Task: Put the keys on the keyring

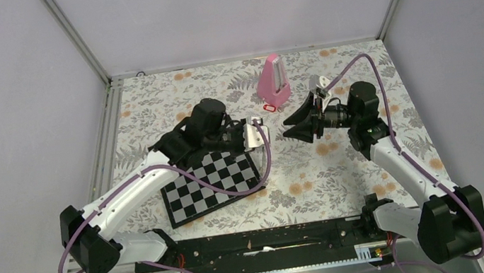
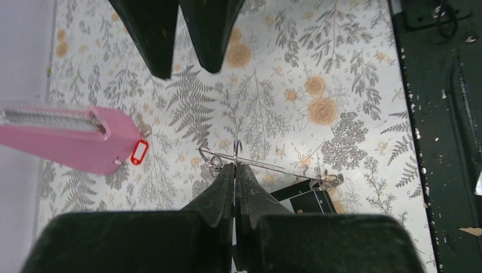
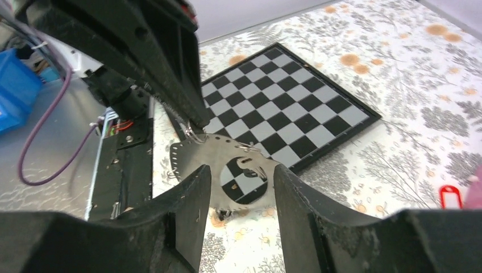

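Note:
My left gripper [image 1: 247, 134] is shut on the keyring [image 1: 257, 134] and holds it above the chessboard's far corner. In the right wrist view the keyring [image 3: 196, 162] is a pale silvery flat loop with a round hole and small wire rings on its rim. In the left wrist view it is edge-on [image 2: 273, 168], pinched at my left gripper [image 2: 235, 168]. My right gripper [image 1: 290, 132] is open, its fingers [image 3: 187, 205] still short of the loop, not touching. The red-headed key [image 1: 269, 108] lies by the metronome [image 2: 139, 152]. I cannot make out the dark-silver key.
A tall pink metronome [image 1: 273, 82] stands at the back middle, and lies left in the left wrist view [image 2: 74, 139]. The chessboard [image 1: 210, 184] lies under the left arm. The black base rail [image 1: 268, 240] runs along the near edge. Cage posts stand at the back corners.

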`<state>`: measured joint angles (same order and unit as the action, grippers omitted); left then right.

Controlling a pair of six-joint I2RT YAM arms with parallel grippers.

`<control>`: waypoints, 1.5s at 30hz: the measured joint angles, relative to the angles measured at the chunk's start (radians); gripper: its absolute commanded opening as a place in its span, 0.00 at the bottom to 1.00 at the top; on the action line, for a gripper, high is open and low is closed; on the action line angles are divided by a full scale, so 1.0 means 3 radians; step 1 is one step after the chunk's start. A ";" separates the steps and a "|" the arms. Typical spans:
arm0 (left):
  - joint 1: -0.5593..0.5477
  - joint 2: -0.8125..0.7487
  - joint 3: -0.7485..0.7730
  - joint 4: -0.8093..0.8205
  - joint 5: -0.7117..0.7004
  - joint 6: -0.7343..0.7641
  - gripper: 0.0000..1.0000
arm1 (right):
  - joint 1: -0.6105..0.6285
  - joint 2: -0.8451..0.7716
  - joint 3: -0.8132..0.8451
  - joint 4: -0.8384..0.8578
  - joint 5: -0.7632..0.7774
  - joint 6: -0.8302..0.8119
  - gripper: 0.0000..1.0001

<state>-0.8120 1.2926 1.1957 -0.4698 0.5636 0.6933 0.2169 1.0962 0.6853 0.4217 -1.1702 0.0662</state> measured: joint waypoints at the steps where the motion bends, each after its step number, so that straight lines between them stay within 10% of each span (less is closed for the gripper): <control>1: 0.0000 -0.0005 -0.0033 0.0003 -0.0046 0.0008 0.00 | -0.0003 0.0014 0.0053 -0.0107 0.0066 -0.0072 0.52; 11: 0.0008 -0.0094 -0.0150 -0.0004 -0.0345 -0.0273 0.00 | 0.0017 0.0389 0.0496 -0.0900 0.1021 -0.0690 0.51; 30: 0.0023 -0.0205 -0.0071 -0.0348 -0.0196 -0.0615 0.00 | 0.0229 0.2959 0.2523 -0.2162 0.2333 -0.1839 0.47; 45: 0.0023 -0.0169 0.0018 -0.0422 -0.0168 -0.0649 0.00 | 0.0477 0.3382 0.2865 -0.2504 0.2759 -0.2304 0.49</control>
<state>-0.8051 1.2419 1.2011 -0.5964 0.5133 0.4988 0.3599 2.1109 1.5448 -0.3294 -0.3424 -0.6250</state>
